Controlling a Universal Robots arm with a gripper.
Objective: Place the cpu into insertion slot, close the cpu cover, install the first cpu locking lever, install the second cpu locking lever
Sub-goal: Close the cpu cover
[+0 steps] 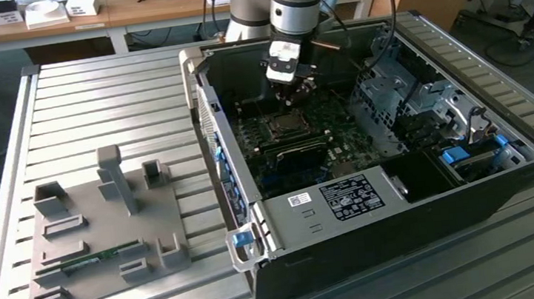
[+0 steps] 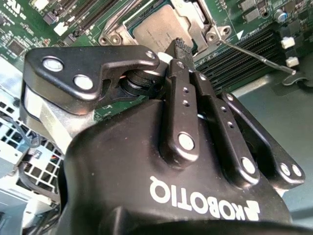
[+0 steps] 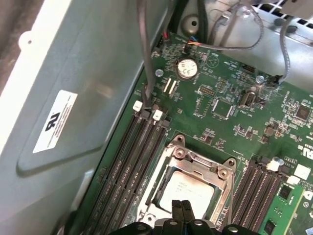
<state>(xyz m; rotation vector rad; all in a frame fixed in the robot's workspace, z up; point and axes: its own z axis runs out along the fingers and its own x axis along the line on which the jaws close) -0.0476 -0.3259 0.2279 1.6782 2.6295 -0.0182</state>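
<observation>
One silver-grey square cpu (image 3: 188,188) lies under one silver frame-shaped cpu cover (image 3: 200,159) on one green circuit board (image 3: 220,112); the black gripper (image 3: 181,205) hovers above, two fingers (image 3: 176,211) pressed together.

On the worktop (image 1: 102,92), a parts fixture (image 1: 98,242) lay at the exterior view's left and the open computer case (image 1: 407,246) at its right. Inside the case lay the motherboard (image 3: 220,112). The cpu (image 3: 188,188) sat on it within the window of the cpu cover (image 3: 195,159), with memory slots (image 3: 132,161) on either side and the hand (image 3: 181,210) just above.
</observation>
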